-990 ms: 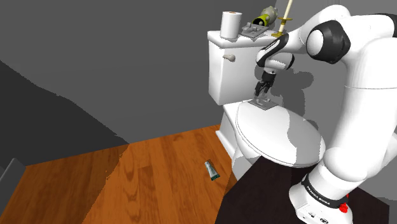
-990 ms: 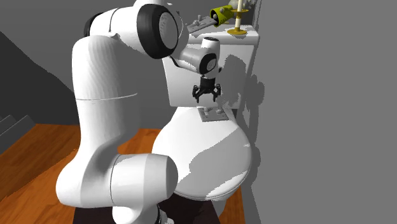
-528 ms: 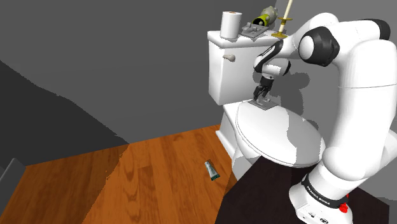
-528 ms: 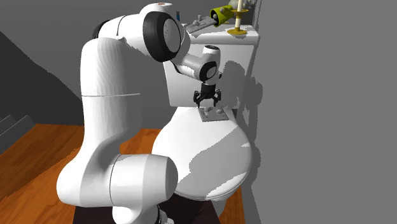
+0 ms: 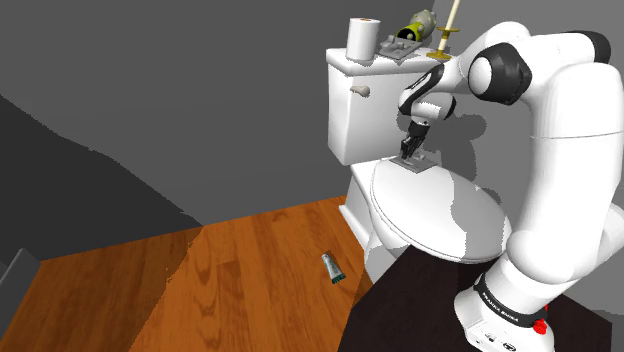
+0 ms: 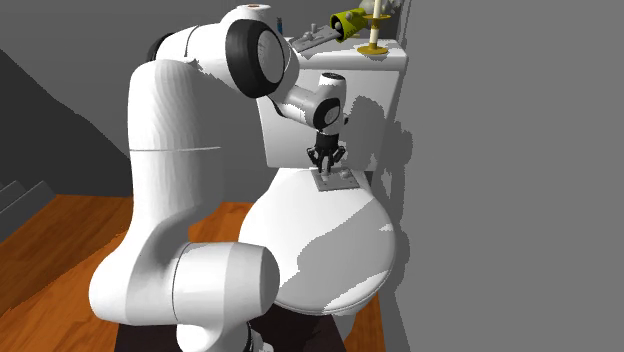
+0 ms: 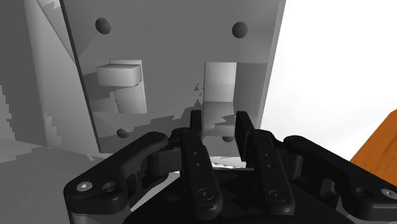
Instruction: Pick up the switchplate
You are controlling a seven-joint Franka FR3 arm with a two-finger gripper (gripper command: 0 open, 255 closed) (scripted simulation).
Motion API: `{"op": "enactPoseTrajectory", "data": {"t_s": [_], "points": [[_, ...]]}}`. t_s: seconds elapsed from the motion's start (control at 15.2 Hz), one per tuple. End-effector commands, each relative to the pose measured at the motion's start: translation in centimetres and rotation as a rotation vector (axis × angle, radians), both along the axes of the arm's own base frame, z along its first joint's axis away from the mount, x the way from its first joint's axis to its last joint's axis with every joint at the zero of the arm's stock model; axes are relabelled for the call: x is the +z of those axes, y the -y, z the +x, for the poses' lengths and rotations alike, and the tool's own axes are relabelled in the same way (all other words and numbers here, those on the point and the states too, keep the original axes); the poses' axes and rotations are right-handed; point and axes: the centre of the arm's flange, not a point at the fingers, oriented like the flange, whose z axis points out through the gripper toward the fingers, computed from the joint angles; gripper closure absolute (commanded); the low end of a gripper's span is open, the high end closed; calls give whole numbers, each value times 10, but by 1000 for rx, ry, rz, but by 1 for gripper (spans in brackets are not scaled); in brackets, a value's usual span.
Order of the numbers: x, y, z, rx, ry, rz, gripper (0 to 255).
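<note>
One grey rectangular switchplate [image 5: 417,163] lies flat on the white closed toilet lid [image 5: 430,210] in the shoulder view. It sits at the lid's back edge, just in front of the white tank [image 5: 345,120]. The white Franka arm [image 5: 560,120] bends down from that view's right, and its black jaws point almost straight down over the plate. A white paper roll [image 5: 363,38] stands on the tank top, and a small green tube [image 5: 332,267] lies well apart on the wooden floor [image 5: 230,270]. In the second exterior view the switchplate [image 6: 338,183] rests between the tank and the broad lid [image 6: 320,250]. The jaws are set narrow with their tips at or just above the plate, though contact cannot be told from here. The wrist view faces the switchplate [image 7: 172,63] with its two raised toggles, one [image 7: 119,74] off to the side and the other [image 7: 219,79] in line with the jaws. The jaws stand a narrow way apart astride that second toggle's strip and hold nothing that I can make out. The step in hand looks like the pinch itself. It calls for keeping centred on the toggle, seating both pads fully down its sides, squeezing firmly, then lifting straight and slowly, since a shallow hold on so flat a plate could slip.
</note>
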Motion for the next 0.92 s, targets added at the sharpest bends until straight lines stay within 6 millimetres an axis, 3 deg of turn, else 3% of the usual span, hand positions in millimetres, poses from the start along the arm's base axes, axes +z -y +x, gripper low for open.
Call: {"op": "enactPoseTrajectory", "data": {"t_s": [0.0, 0.13, 0.86], "points": [[0, 0, 0, 0, 0, 0, 255], [0, -1, -1, 0, 0, 0, 255], [58, -1, 0, 0, 0, 0, 255]]}}
